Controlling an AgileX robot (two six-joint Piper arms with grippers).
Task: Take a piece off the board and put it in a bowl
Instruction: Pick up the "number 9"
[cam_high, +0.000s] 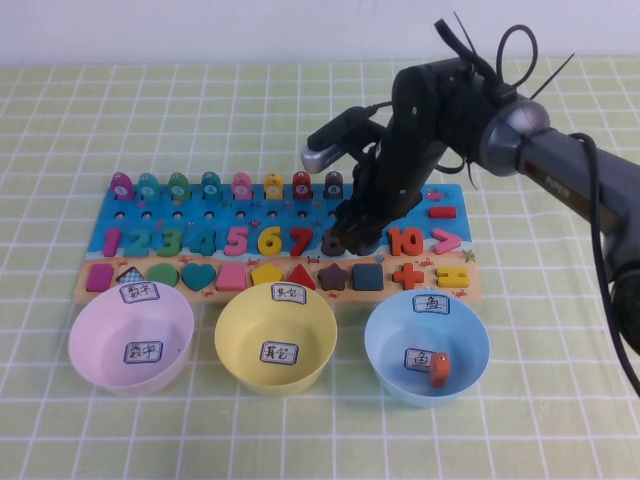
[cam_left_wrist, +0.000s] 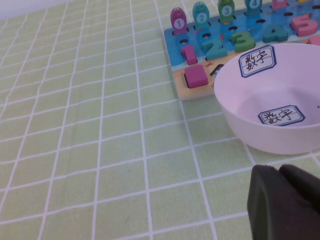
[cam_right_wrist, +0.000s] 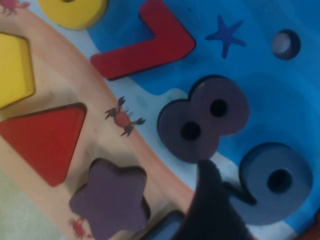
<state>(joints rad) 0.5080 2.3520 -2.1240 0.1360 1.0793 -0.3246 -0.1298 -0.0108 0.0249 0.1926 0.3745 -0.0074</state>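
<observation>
Black and low over the board (cam_high: 100, 215), our right tool (cam_high: 352, 232) hangs above the number row, right at the dark purple 8 (cam_right_wrist: 204, 118). We cannot tell whether that tool is open or closed; in the right wrist view only one dark finger (cam_right_wrist: 212, 207) shows, lying between the 8 and the blue-grey 9 (cam_right_wrist: 274, 181) beside it. The 8 sits flat in its blue recess, matt, with two small round holes through it. A red 7 (cam_right_wrist: 142, 42) lies on its other side, and in the shape row nearby are a red triangle (cam_right_wrist: 46, 139), a purple star-like piece (cam_right_wrist: 109, 201) and a yellow pentagon (cam_right_wrist: 14, 67).

Our left tool (cam_left_wrist: 285, 202) is off the board, over the checked green counter (cam_left_wrist: 90, 150) just beside the pink bowl (cam_high: 130, 338); it is closed.

Numbered pegs stand along the board's far edge, and an orange 10 (cam_high: 404, 242) follows the hidden 9. Three bowls stand in front of the board: pink, labelled 数字; a yellow bowl (cam_high: 276, 338), labelled 其它; and a blue bowl (cam_high: 427, 345), labelled 鱼, with one orange piece (cam_high: 438, 368) in it. Our right arm (cam_high: 440, 110) covers the board's upper right part.
</observation>
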